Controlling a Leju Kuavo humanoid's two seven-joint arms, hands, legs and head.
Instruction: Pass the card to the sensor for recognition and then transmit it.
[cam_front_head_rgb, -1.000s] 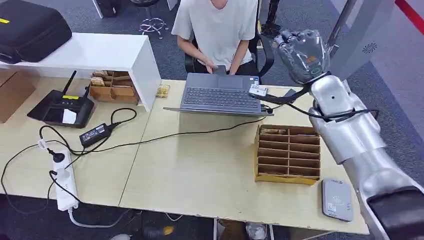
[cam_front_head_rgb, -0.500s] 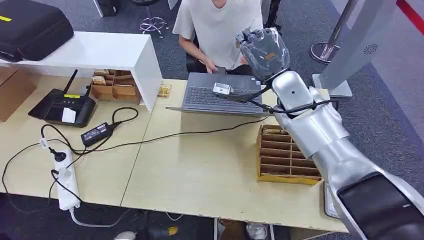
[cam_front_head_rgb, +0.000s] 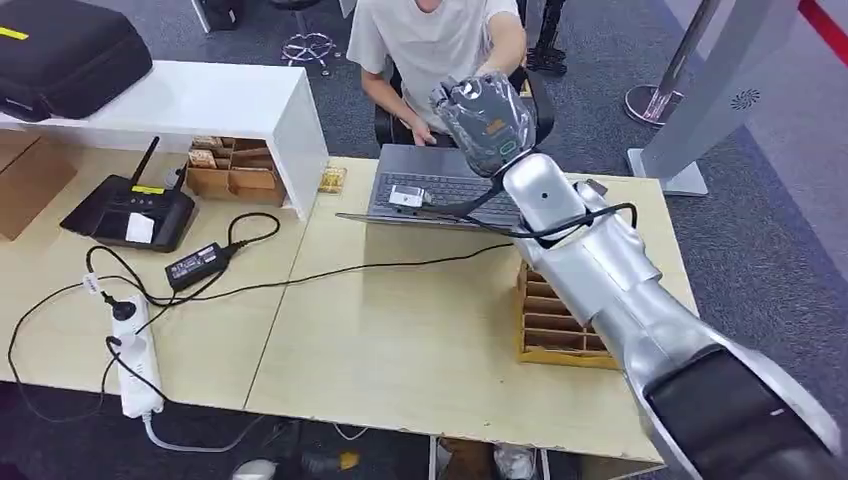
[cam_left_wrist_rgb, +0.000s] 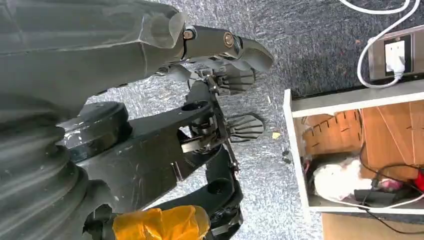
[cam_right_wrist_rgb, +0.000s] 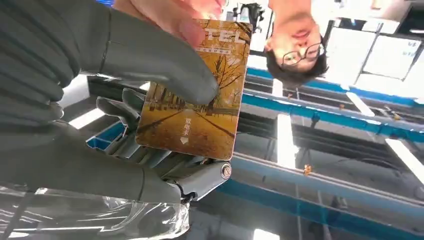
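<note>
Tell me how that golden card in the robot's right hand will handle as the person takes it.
The card looks thin, flat and unbent, so probably stiff and very light. Its glossy printed face suggests it could slip; the right hand holds it with the thumb across one face. A person's fingers touch the far end, so it should probably slide out easily.

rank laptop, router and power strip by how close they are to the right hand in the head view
1. laptop: just below the right hand, at the table's far edge.
2. router: far to the left, beside the white shelf.
3. power strip: farthest, at the near-left table edge.
</note>
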